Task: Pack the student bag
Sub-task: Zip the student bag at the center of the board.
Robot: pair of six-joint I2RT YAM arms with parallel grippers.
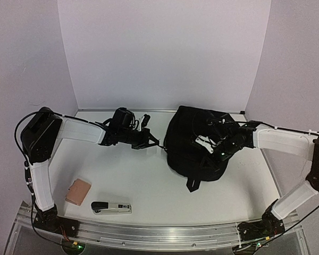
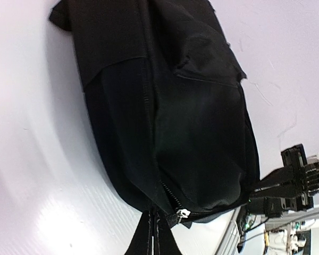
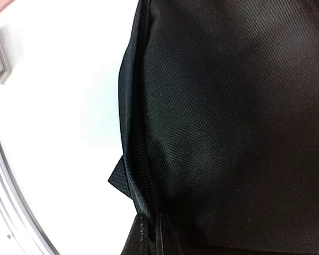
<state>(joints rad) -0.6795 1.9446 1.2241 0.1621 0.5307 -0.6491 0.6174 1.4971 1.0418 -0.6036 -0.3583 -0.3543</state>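
Table: the student bag lies right of centre, zip apparently closed.

Left gripper: jaws pinching a black tab at the bag's left edge, probably to anchor it.

Right gripper: jaws pressed together at the zip line, likely seeking the pull; a hold is unconfirmed.

Stapler and pink case wait lower left, unpacked.

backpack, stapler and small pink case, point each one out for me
backpack [image 1: 183, 141]: top view, black fabric left of its middle
stapler [image 1: 111, 207]: top view, middle of its body
small pink case [image 1: 78, 191]: top view, centre of its top face
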